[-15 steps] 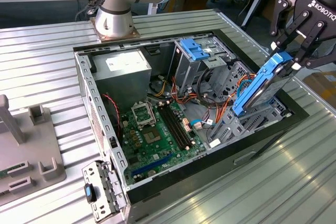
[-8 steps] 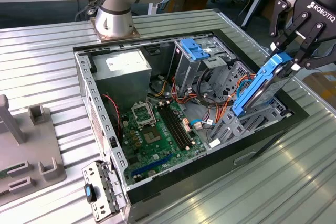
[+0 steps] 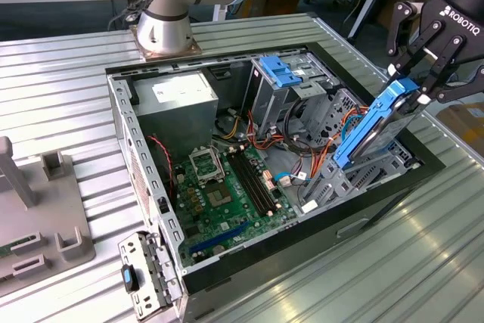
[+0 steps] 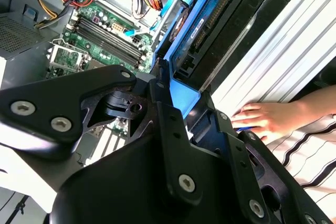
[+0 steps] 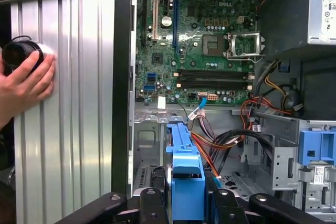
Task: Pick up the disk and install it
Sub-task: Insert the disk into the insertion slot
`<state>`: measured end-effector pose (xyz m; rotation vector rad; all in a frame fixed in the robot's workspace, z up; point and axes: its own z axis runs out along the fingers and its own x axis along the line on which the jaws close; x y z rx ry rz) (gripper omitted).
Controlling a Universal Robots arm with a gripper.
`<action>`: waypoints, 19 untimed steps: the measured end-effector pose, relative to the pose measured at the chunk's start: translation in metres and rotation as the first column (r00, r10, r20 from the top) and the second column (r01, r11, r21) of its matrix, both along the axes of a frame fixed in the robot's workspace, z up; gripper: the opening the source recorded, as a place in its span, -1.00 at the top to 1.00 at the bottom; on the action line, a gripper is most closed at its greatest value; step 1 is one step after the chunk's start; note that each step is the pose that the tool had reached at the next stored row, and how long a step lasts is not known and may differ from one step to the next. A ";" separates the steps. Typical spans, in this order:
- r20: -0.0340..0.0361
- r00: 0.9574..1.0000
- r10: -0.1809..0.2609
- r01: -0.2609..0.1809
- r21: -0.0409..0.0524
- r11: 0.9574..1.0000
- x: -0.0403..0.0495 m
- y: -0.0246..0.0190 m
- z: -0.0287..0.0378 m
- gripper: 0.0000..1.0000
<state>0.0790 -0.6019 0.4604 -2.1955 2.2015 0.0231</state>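
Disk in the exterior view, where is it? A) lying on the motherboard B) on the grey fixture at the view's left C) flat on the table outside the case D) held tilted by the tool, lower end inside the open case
D: the tool is clamped on the upper end of the disk, which slants down into the open computer case.

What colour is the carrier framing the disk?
Bright blue, clearest on the disk in the exterior view.
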 end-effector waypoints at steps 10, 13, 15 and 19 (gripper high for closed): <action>0.001 1.000 0.000 0.000 0.000 1.000 0.0000 -0.0001 -0.0189 0.26; 0.001 1.000 0.000 0.000 0.000 1.000 0.0000 -0.0001 -0.0190 0.26; 0.001 1.000 0.000 0.000 0.000 1.000 0.0000 -0.0001 -0.0256 0.26; 0.000 1.000 0.000 0.000 0.000 1.000 0.0000 -0.0001 -0.0365 0.26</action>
